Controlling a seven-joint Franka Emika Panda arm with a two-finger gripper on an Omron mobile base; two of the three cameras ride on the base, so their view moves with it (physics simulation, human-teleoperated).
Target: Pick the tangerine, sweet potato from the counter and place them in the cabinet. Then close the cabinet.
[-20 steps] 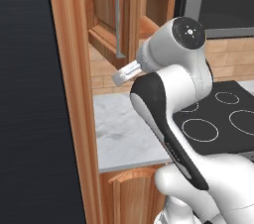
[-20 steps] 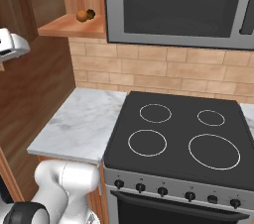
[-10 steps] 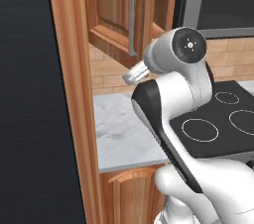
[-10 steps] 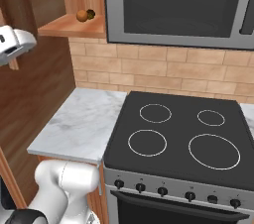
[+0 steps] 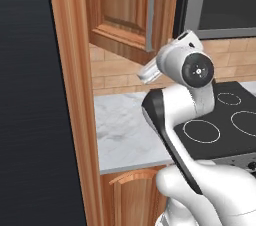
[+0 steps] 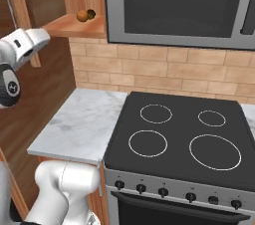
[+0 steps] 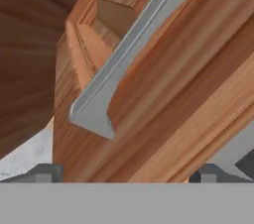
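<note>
arm: rises from the base, bends at a dark elbow joint, and reaches up and forward
wrist: raised high, its round end cap facing the left base camera
gripper [image 7: 124, 174]: jaws spread wide, nothing between them
fingertips [image 7: 43, 172]: two dark tips, well apart

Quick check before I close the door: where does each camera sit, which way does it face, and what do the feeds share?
Left base view: behind the arm on its left, facing the counter and cabinet door; white arm at lower right.
Right base view: behind on the right, facing the stovetop; tangerine and sweet potato on the cabinet shelf.
Hand view: along the open gripper, close to the grey handle.
Shared: counter, cabinet.
</note>
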